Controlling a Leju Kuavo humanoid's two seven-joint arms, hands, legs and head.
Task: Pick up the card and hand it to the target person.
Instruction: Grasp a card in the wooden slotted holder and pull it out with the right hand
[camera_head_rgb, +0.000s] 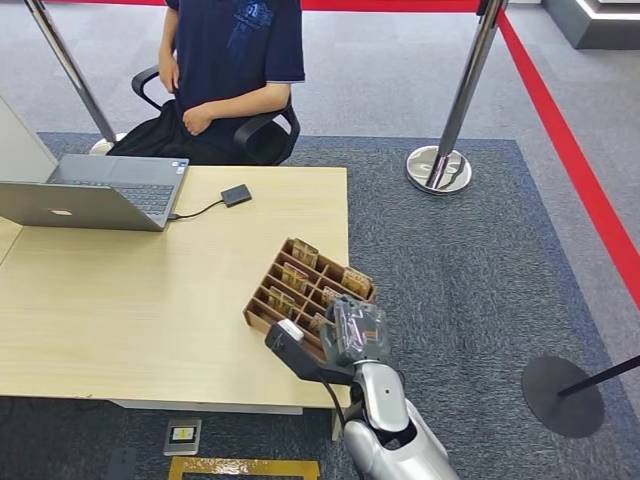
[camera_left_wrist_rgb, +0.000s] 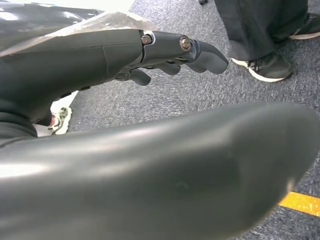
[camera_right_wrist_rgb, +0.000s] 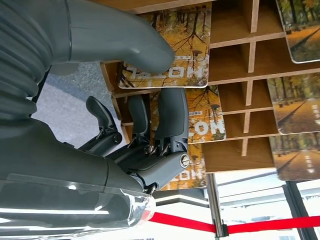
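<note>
Right wrist view shows the right hand (camera_right_wrist_rgb: 151, 125) over the wooden rack (camera_right_wrist_rgb: 234, 55), thumb and fingers closing around a card (camera_right_wrist_rgb: 188, 55), apparently to lift it out.

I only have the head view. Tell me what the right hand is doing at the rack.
Observer: The right hand is at the rack. Its thumb lies on a card with an autumn-tree print, which sits in its slot.
Operator: Report the fingers.
Observer: The fingers lie over the next card, one slot along. I cannot tell whether either card is pinched.
Operator: Now the left hand.
Observer: The left hand hangs over the carpet and holds nothing. A person's shoe is close by.
</note>
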